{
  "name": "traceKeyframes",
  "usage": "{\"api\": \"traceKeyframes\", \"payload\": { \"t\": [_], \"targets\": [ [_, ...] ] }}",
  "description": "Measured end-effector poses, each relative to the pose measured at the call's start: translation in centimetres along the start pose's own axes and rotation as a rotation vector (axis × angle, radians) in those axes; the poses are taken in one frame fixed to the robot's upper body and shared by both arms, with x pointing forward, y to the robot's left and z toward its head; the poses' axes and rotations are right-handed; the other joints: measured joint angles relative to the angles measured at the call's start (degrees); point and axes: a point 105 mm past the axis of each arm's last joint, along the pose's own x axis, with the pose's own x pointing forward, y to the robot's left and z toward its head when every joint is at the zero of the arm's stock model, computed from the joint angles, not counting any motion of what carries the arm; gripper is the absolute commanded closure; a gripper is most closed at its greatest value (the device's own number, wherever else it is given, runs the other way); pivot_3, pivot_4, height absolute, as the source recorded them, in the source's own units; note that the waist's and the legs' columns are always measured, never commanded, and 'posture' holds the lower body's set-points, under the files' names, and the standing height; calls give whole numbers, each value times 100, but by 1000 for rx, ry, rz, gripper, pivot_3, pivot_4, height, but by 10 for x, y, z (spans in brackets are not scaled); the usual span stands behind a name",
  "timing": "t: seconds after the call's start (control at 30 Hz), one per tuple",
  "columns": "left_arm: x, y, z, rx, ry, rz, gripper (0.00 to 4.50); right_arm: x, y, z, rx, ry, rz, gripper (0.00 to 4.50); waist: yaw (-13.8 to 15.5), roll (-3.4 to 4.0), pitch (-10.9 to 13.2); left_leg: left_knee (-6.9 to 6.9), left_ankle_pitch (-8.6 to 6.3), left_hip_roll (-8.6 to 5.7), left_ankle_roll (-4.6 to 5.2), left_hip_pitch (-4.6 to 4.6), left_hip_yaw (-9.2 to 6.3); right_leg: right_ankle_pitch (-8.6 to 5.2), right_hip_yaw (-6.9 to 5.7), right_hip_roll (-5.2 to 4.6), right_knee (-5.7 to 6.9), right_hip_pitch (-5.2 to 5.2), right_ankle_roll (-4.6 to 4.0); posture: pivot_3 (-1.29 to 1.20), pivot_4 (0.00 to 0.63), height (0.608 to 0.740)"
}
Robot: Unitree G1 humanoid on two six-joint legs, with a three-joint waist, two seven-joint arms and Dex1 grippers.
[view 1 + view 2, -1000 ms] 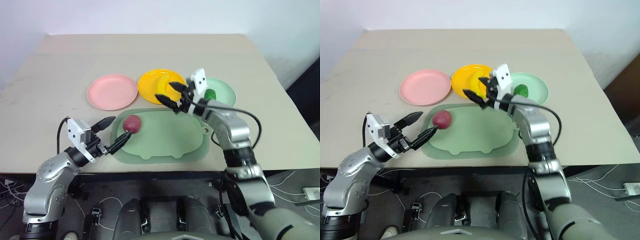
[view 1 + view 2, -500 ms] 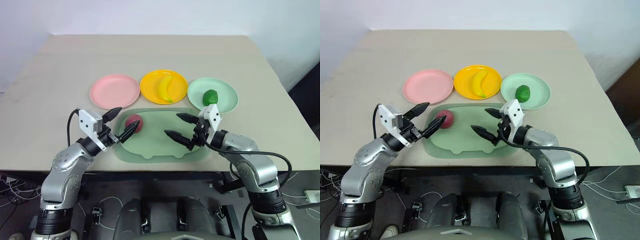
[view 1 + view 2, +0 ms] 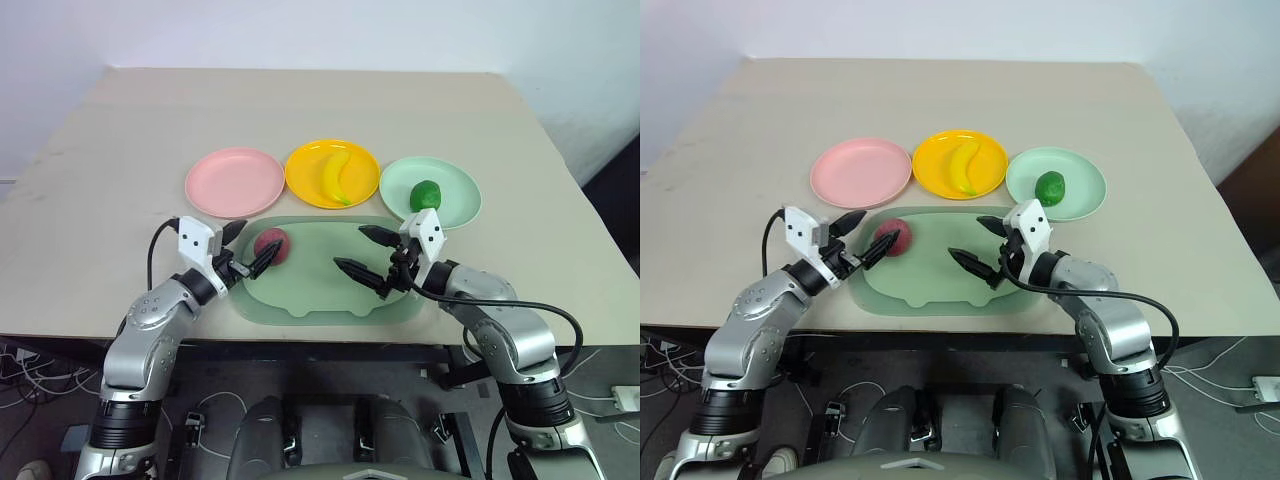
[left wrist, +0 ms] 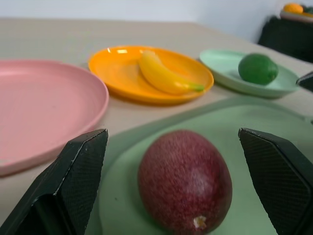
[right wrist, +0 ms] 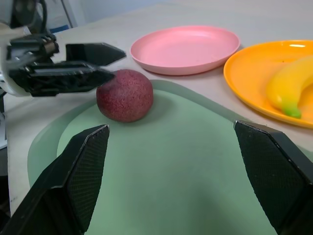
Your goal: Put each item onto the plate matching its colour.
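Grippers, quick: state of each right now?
Left gripper: open, empty, fingers either side of the red fruit on the tray.
Right gripper: open, empty, over the tray.

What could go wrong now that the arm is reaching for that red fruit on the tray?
The dark red fruit is round and lies loose on the green tray, so the left gripper, jaws open around it, might nudge it into rolling instead of catching it. The pink plate lies beyond the tray's raised edge, so the fruit may clip it. The right gripper hovers open nearby; the arms could bump.
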Motion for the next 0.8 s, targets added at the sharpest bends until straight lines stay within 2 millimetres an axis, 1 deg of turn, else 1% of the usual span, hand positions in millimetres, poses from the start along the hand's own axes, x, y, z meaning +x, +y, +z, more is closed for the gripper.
{"api": "traceKeyframes", "payload": {
  "t": [0.13, 0.33, 0.43, 0.5, 0.53, 0.7, 0.8],
  "targets": [
    [8, 1, -10, -4, 39, -16, 0, -1, -2, 0, 2, -1, -15, 178, 3, -1, 0, 2, 0, 0, 0, 0, -1, 0, -1, 0, 0, 1, 0, 0, 150, 695],
    [14, 6, -19, 7, 61, -26, 0, -5, -9, 1, -2, -3, -47, 178, 0, -1, 0, 3, 0, -1, 0, -1, -2, 0, -2, 0, 0, 2, 0, 0, 150, 695],
    [15, 6, -28, 16, 88, -37, 622, -7, -12, 2, -7, -1, -62, 136, 0, -1, 0, 3, 0, -1, 0, 0, -3, 0, -3, 0, 0, 2, 0, 0, 150, 695],
    [16, 5, -29, 20, 83, -48, 1219, -8, -13, 2, -7, -1, -65, 136, -1, -1, 0, 3, 0, 0, 0, 0, -3, 0, -3, 0, 0, 2, 0, 0, 150, 695],
    [17, 5, -28, 21, 81, -57, 1445, -8, -13, 2, -7, -1, -66, 136, 2, -1, 0, 3, 0, 0, 0, 0, -4, 0, -3, 0, 0, 2, 0, 0, 150, 695],
    [19, 3, -25, 22, 53, -63, 1478, -8, -14, 2, -10, 3, -73, 136, 0, -1, 0, 4, 0, 0, 1, -1, -5, 0, -3, 0, 0, 2, 0, 0, 150, 695],
    [15, 13, -15, 47, 1, -14, 1478, -10, -14, 0, -10, 9, -76, 136, -4, -1, 0, 4, 0, 1, 1, 0, -5, 0, -3, 0, 0, 2, 0, 0, 150, 695]
  ]
}}
